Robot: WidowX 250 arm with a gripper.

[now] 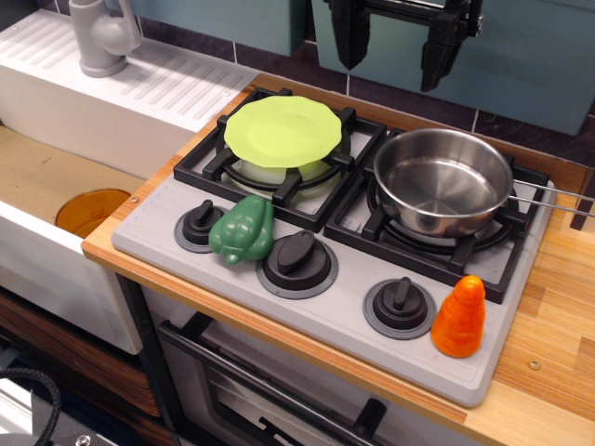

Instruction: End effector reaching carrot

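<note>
Carrot (458, 317) upright at the stove's (307, 307) front-right corner, about five o'clock.
It looks light, stiff, glossy and likely slippery; grip the wider ridged base. The end effector (398, 46) hangs at one o'clock, fingers spread, empty, well apart.

Stove knobs (297, 253): no readable markings.
Pot (442, 179): no label.
Other surfaces: no legible text, numbers or signs.
</note>
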